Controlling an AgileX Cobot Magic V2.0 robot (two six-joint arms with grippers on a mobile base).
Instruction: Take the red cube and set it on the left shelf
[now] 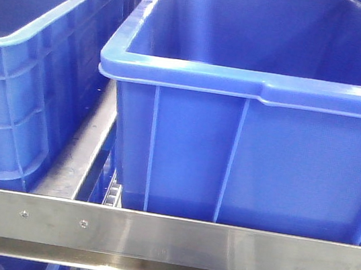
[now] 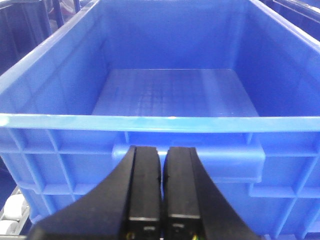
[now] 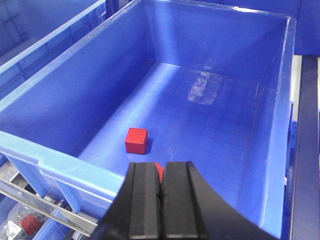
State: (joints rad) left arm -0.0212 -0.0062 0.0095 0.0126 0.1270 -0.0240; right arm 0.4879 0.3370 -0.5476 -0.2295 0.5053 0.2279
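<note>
Both sets of jaws are showing closed: the left gripper [image 2: 161, 192] is holding its two black fingers pressed together with only a thin seam between them and nothing in it, while the right gripper [image 3: 160, 200] is keeping its fingers together with a small sliver of something red [image 3: 159, 172] peeking out just behind their tips; whether that sliver is actually being pinched cannot be told.

From the left wrist view, the left gripper is pointing level at the near wall of a blue crate [image 2: 60, 85], just below the rim and in front of its moulded handle, outside the crate.

From the right wrist view, the right gripper is hovering above the near rim of another blue crate [image 3: 240, 75], angling down toward the inside. A red cube [image 3: 136, 140] is sitting on that crate's floor, near the front left, apart from the fingers.

From the front view, two blue crates are standing side by side on the left shelf [image 1: 165, 238], behind its brushed-metal front rail.
</note>
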